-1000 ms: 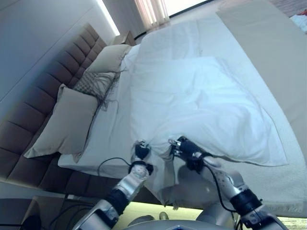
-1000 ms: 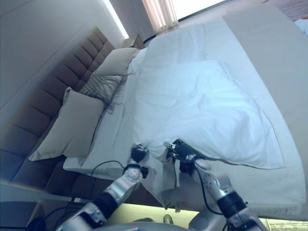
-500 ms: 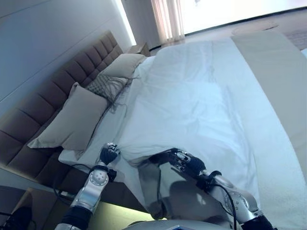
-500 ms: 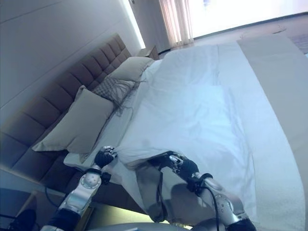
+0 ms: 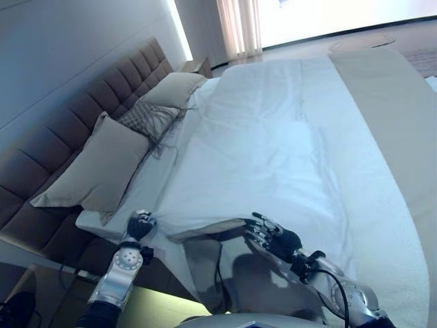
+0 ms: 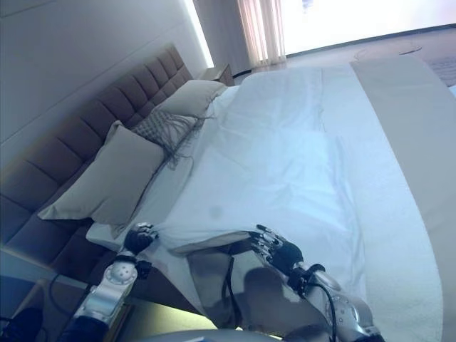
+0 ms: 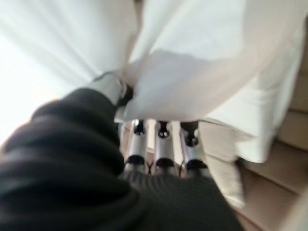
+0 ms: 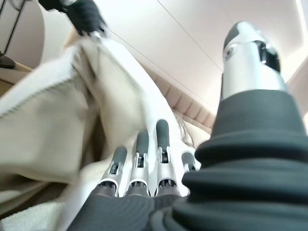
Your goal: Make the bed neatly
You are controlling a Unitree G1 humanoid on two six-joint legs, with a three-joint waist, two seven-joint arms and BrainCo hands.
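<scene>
A white duvet (image 5: 259,150) lies across the bed, its near edge lifted at the bed's side. My left hand (image 5: 138,225) grips that edge's corner by the headboard end; in the left wrist view its thumb (image 7: 111,86) and fingers pinch the white cloth (image 7: 192,72). My right hand (image 5: 273,240) is further along the same edge with its fingers straight and spread, just below the raised fold. In the right wrist view the fingers (image 8: 139,154) point past the hanging duvet (image 8: 62,110) without curling on it, and my left hand (image 8: 86,17) shows beyond.
Two beige pillows (image 5: 95,171) (image 5: 171,85) and a fringed patterned cushion (image 5: 147,117) lean against the tufted brown headboard (image 5: 61,130). A beige cover (image 5: 382,102) runs across the bed's foot end. A nightstand (image 5: 198,66) and curtains (image 5: 239,27) stand behind.
My right hand's fingers have straightened and come off the duvet edge. My left hand has drawn its corner a little toward the headboard. The camera has shifted too.
</scene>
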